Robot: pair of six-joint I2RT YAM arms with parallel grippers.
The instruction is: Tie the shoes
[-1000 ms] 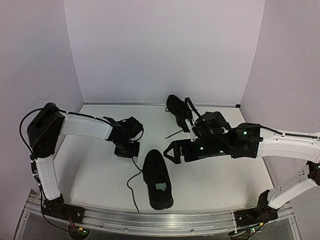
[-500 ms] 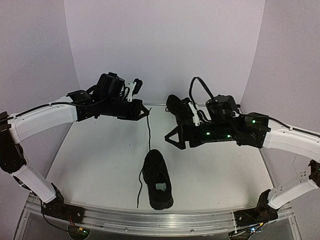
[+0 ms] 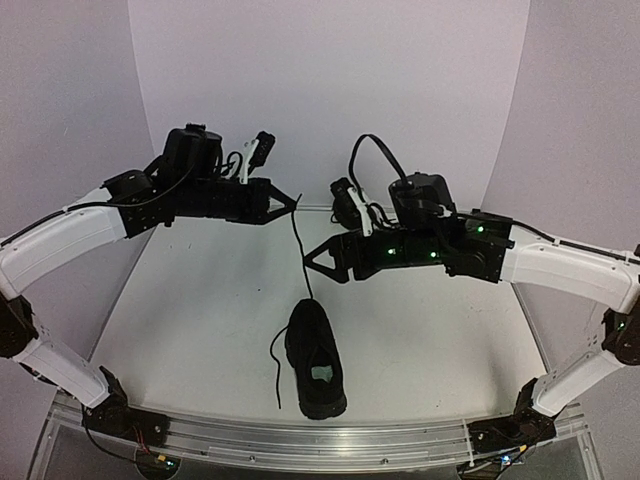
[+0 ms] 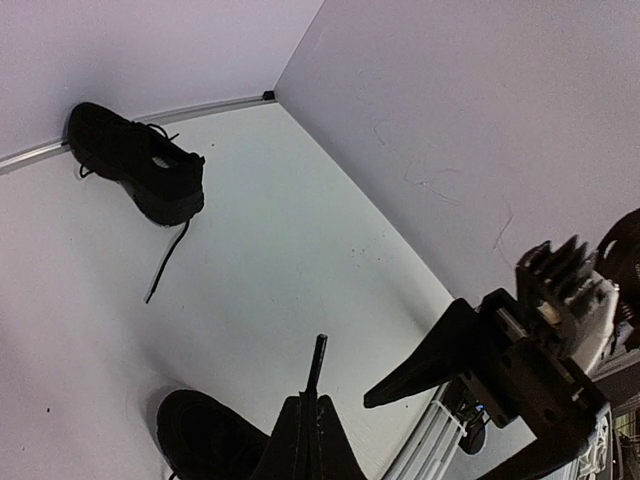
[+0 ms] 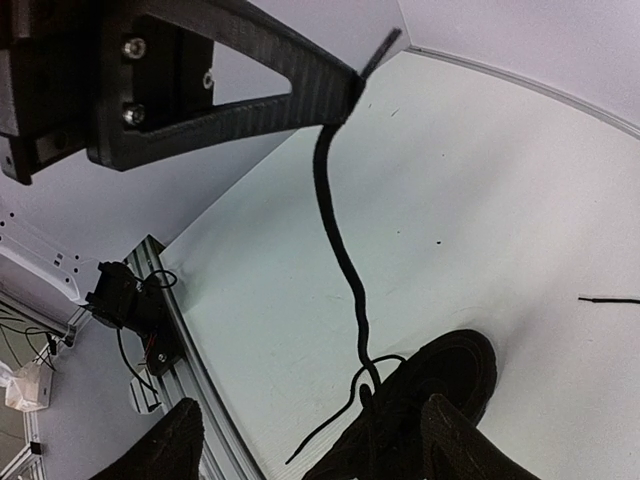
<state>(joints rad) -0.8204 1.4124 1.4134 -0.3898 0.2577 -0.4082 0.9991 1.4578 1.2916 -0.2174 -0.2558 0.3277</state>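
One black sneaker [image 3: 315, 358] lies at the near middle of the table; it also shows in the right wrist view [image 5: 430, 400] and the left wrist view [image 4: 205, 435]. The second sneaker [image 3: 345, 205] sits at the back wall, partly hidden by the right arm, and shows in the left wrist view [image 4: 135, 165]. My left gripper [image 3: 292, 201] is raised and shut on the end of one lace [image 3: 300, 250], [image 5: 340, 240], which runs taut down to the near shoe. My right gripper [image 3: 312, 258] is open and empty, just right of that lace. The other lace [image 3: 275, 370] lies slack on the table.
Lilac walls [image 3: 330, 100] close the table at the back and both sides. A metal rail [image 3: 300, 440] runs along the near edge. The back shoe's loose lace [image 4: 165, 262] trails on the table.
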